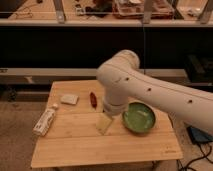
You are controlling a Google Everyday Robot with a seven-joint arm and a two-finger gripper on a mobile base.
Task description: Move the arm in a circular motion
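Note:
The large white arm (150,87) with small dark dots reaches in from the right edge and bends at a bulbous joint (120,75) over the middle of the wooden table (70,145). Its pale yellowish tapered tip, the gripper (104,125), hangs well above the table's centre, left of the green bowl (138,118). The arm hides the small white bottle and the dark object that lay left of the bowl.
A white bottle (45,122) lies at the table's left edge. A small white block (69,99) and a red item (93,98) lie at the back left. Dark shelving runs behind the table. A blue object (200,135) sits on the floor at right.

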